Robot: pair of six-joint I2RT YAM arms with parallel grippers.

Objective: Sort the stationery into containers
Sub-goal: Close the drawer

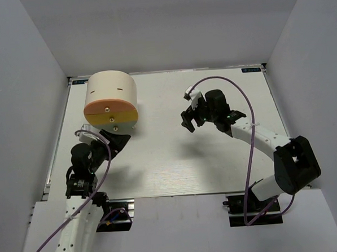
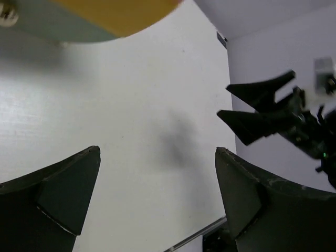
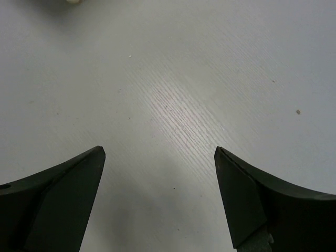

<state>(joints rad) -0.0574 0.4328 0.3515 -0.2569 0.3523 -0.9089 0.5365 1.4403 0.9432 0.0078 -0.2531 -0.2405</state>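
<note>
The cream half-cylinder drawer box (image 1: 110, 101) stands at the far left of the table, its orange and yellow drawer fronts shut and facing the arms. Its lower edge shows at the top of the left wrist view (image 2: 94, 18). No markers, pens or sharpener show in any view. My left gripper (image 1: 117, 141) is open and empty, raised over the table just in front of the box. My right gripper (image 1: 188, 120) is open and empty, raised above the table right of centre; it also shows in the left wrist view (image 2: 247, 107). Both wrist views show bare table between the fingers.
The white table (image 1: 176, 159) is walled by grey panels at the back and both sides. A purple cable (image 1: 243, 99) loops over the right arm. A small pale speck (image 3: 297, 111) lies on the table in the right wrist view.
</note>
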